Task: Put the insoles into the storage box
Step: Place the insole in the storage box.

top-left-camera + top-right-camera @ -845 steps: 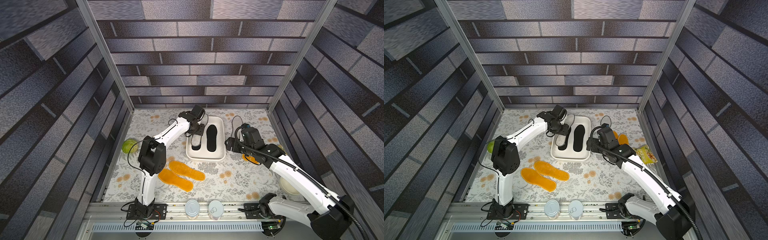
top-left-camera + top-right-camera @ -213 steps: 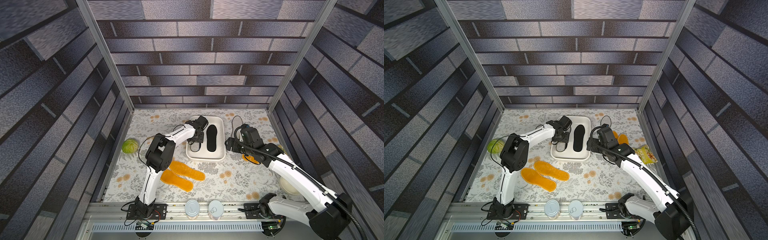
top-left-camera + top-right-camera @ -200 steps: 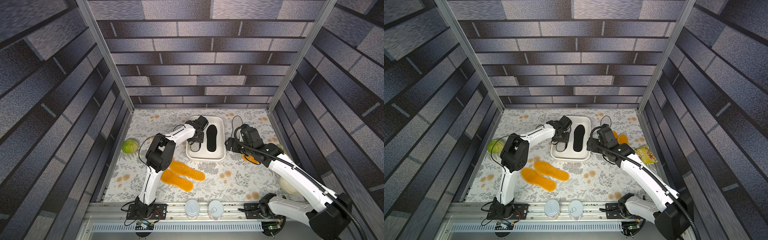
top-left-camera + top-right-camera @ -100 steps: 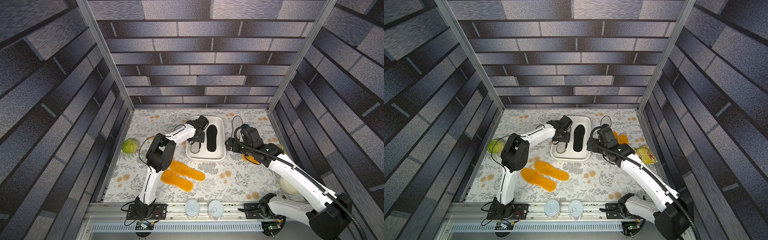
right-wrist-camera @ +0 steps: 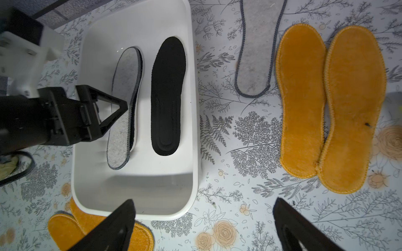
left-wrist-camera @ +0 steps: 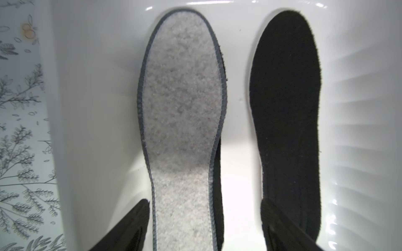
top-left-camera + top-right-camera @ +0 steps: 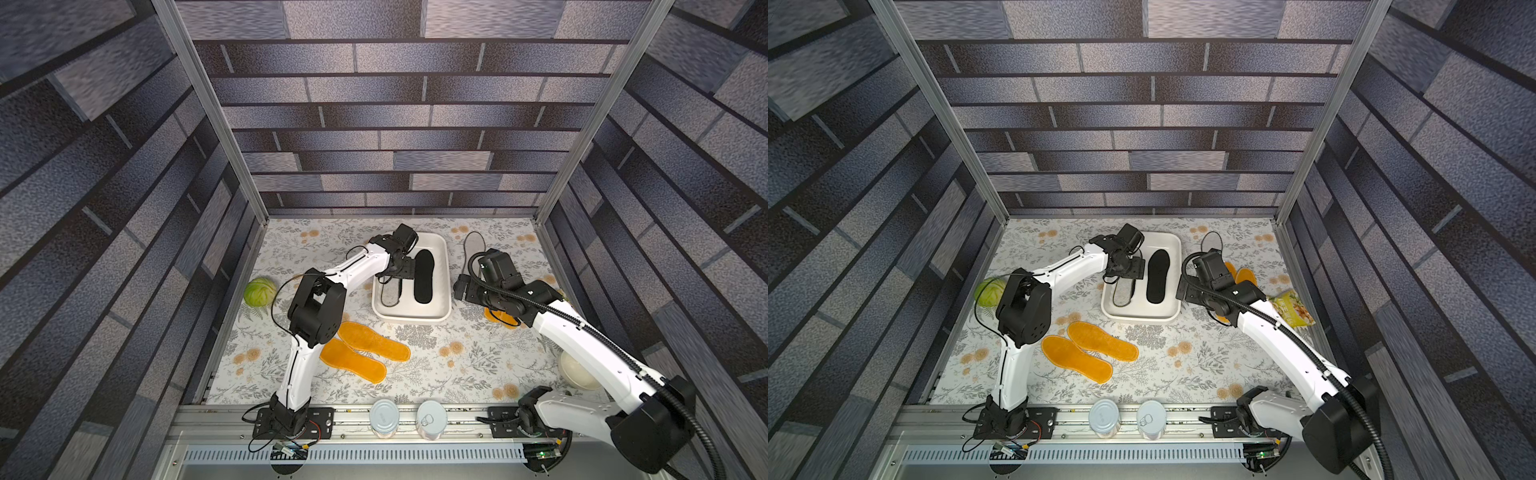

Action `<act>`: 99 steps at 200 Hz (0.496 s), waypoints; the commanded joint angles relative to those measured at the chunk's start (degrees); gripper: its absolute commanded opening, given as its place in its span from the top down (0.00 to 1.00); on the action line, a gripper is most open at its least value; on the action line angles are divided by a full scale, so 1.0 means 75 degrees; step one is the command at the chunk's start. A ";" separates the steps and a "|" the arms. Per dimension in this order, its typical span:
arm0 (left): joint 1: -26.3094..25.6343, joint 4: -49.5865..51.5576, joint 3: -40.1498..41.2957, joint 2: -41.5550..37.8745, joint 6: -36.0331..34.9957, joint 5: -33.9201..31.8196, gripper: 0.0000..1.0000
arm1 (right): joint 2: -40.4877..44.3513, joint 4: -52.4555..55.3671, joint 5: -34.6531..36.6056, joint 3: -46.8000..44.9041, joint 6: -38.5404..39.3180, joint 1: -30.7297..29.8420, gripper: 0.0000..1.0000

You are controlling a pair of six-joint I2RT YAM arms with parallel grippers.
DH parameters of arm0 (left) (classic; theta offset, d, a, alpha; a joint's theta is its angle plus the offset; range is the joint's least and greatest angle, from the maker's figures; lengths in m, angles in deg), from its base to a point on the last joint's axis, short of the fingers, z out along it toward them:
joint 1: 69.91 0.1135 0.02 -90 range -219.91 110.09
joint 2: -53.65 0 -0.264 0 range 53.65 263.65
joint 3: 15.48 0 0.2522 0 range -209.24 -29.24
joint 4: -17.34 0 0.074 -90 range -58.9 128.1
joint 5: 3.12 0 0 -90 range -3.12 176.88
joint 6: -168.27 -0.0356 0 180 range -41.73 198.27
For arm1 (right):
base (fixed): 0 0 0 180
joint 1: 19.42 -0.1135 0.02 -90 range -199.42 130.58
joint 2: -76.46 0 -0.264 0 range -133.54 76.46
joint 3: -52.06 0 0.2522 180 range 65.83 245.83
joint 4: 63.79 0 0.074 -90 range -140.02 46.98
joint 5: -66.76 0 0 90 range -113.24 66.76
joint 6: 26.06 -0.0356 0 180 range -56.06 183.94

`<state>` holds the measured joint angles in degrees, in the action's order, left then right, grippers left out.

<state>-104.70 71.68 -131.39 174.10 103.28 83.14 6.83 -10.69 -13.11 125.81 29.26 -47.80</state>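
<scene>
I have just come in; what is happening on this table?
The left gripper hovers over the storage box, jaws open, above a grey felt insole lying partly on a black insole. A second black insole lies beside them. The right gripper hangs open next to the box. A loose grey insole and four orange insoles are not yet in the box.

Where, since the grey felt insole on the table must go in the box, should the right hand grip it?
Probably the heel end of the grey felt insole, from above: it lies flat, and that narrow end faces the open right hand, whose fingers can straddle it.
</scene>
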 commanded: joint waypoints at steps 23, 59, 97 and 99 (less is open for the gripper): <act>0.0091 -0.0060 0.0549 -0.1719 -0.0180 0.0458 0.06 | -0.1309 0.0941 0.0327 0.1442 0.0224 0.0673 0.00; 0.0241 -0.0644 0.1704 -0.2734 -0.0052 0.1009 0.00 | -0.2998 0.1506 0.0247 0.2999 0.0892 0.1279 0.00; 0.0463 -0.1536 0.3038 -0.3593 0.0469 0.1580 0.00 | -0.4693 0.1952 -0.0011 0.4570 0.1210 0.1850 0.00; 0.0471 -0.1547 0.3073 -0.3623 0.0478 0.1587 0.00 | -0.4775 0.1975 -0.0049 0.4645 0.1221 0.1868 0.00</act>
<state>-102.16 63.88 -112.75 149.42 104.29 91.33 -23.55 -1.23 -12.28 155.30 35.65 -35.99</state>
